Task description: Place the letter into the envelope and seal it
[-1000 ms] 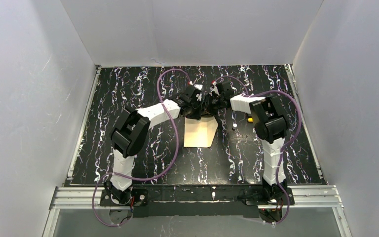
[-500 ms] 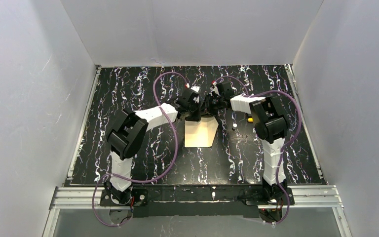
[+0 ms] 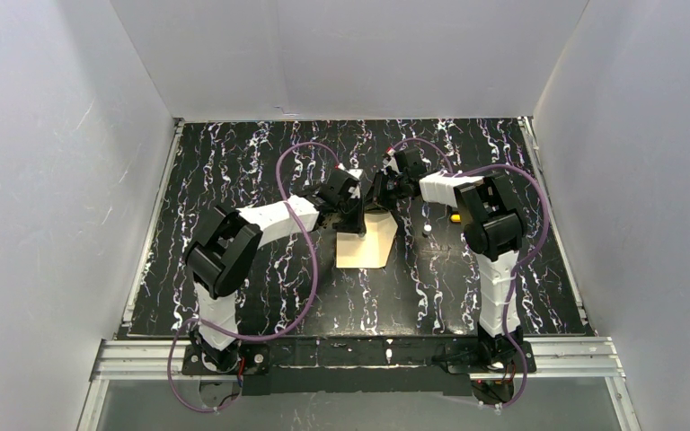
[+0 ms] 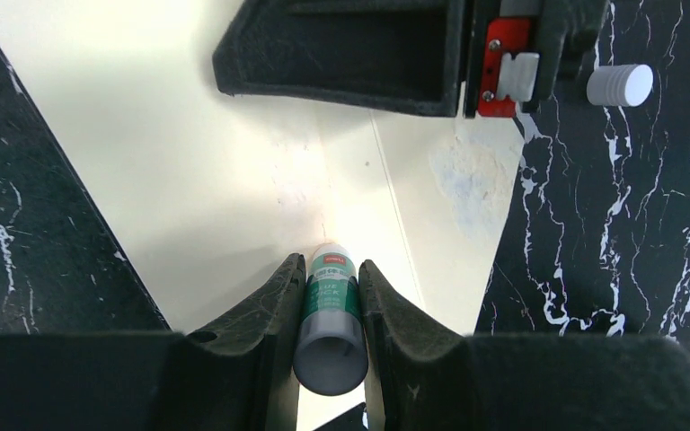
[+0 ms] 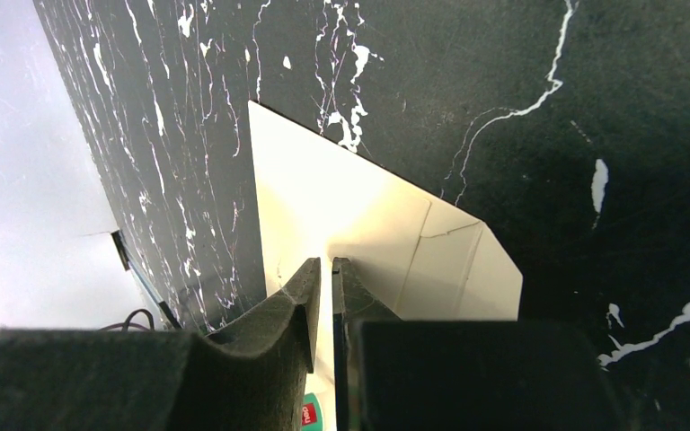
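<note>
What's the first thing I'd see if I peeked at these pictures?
A cream envelope glows on the black marbled table, right in the middle where both arms meet. The left jaws squeeze a green-labelled glue stick, its tip pointing at the paper. A little white cap lies just right of the envelope.

1. Left arm (image 3: 269, 215) reaches to mid-table; left gripper (image 4: 330, 263) points down, clamped on a glue stick (image 4: 328, 310).
2. Right arm (image 3: 490, 224) bends inward; right gripper (image 5: 326, 262) fingers nearly together, with a thin slit between.
</note>
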Available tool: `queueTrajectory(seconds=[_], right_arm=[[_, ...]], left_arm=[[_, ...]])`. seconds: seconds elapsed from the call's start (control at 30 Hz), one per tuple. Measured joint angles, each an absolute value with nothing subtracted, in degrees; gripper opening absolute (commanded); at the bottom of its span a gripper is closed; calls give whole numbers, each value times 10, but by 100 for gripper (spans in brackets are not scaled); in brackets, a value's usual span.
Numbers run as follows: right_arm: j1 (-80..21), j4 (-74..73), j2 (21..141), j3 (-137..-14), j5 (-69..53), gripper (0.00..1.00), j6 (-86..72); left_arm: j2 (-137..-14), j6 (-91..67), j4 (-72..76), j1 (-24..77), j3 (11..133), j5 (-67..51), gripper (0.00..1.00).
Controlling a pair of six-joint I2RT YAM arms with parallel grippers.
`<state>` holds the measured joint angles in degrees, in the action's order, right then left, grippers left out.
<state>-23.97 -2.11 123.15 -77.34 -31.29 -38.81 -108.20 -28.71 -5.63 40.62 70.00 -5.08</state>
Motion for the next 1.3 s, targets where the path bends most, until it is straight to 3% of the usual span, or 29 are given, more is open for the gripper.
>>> queueTrajectory(seconds=[0.87, 1.3], right_arm=[[-238, -12, 1232, -767, -316, 19, -390], [-237, -5, 1232, -763, -319, 19, -393]], left_arm=[[-1147, -252, -101, 413, 806, 41, 0], [-1128, -254, -49, 412, 762, 42, 0]])
